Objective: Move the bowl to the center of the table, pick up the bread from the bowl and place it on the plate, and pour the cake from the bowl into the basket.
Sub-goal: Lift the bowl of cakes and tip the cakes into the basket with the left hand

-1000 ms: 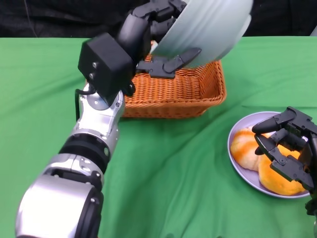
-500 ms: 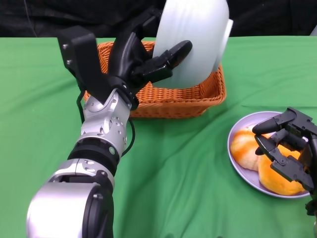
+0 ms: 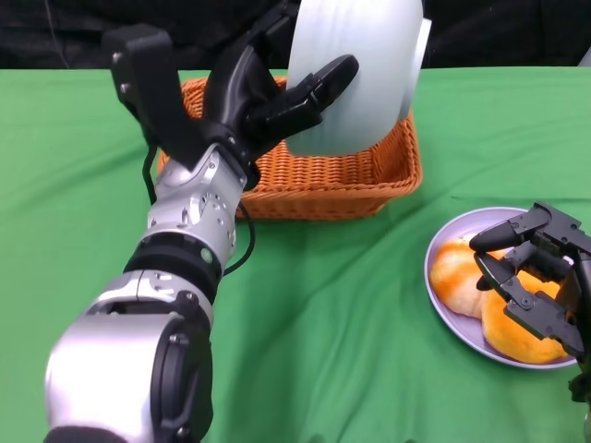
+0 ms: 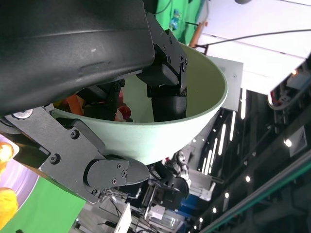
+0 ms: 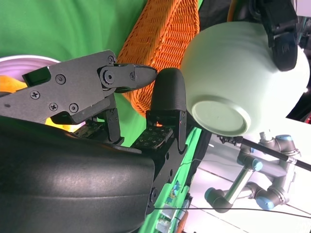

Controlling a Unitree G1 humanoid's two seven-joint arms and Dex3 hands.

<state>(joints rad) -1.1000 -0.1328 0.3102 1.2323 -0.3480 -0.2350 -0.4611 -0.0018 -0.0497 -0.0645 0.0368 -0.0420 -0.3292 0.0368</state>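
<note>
Head view: left hand [image 3: 277, 101] fingers grip the tipped bowl [image 3: 355, 69], top cropped; right hand [image 3: 536, 277] fingers closed.

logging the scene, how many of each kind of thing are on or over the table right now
bowl: 1
basket: 1
plate: 1
bread pieces: 2
robot hands: 2, left hand and right hand
total: 7, not counting the food in the bowl
</note>
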